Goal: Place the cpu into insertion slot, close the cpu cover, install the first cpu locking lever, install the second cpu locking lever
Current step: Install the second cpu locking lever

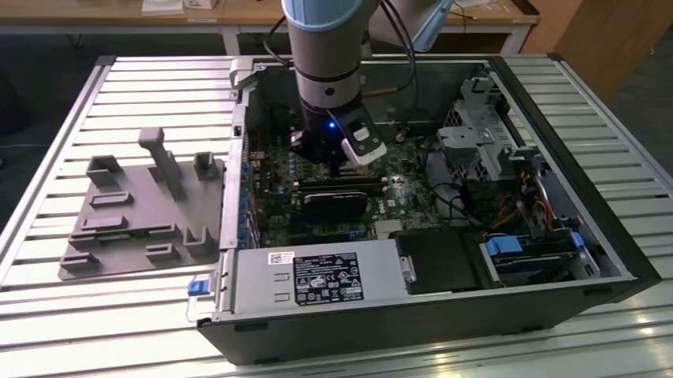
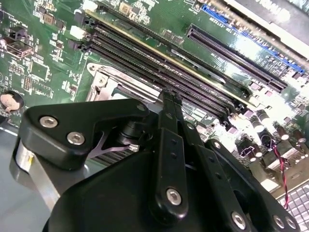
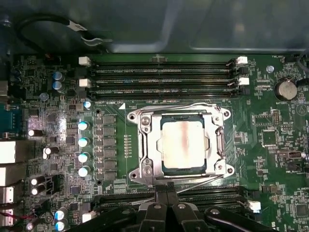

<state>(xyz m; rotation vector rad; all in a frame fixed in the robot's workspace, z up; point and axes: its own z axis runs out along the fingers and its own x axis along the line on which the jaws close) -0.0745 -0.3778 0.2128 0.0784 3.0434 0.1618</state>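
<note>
In the first wrist view the cpu (image 3: 182,145), pale silvery-beige, lies flat in the insertion slot (image 3: 165,168) on the green board. The silver cpu cover (image 3: 147,145) is down over it, framing the chip in its window. One thin wire locking lever (image 3: 169,104) runs along the far side of the socket. Another locking lever (image 3: 205,181) slants along the near side. My gripper (image 3: 166,186) is shut with nothing held, its tips at the socket's near edge by that slanted lever. Its black fingers (image 2: 170,104) press together, with a socket corner (image 2: 104,79) just beyond. The arm reaches down into the open case (image 1: 336,167).
Long black memory slots (image 3: 164,77) flank the socket on both sides. Blue-topped capacitors (image 3: 83,141) and a coin battery (image 3: 285,89) stand nearby. A grey moulded fixture (image 1: 137,213) lies at the exterior view's left of the case. The power supply (image 1: 315,279) and drive bays (image 1: 526,252) line the near case wall.
</note>
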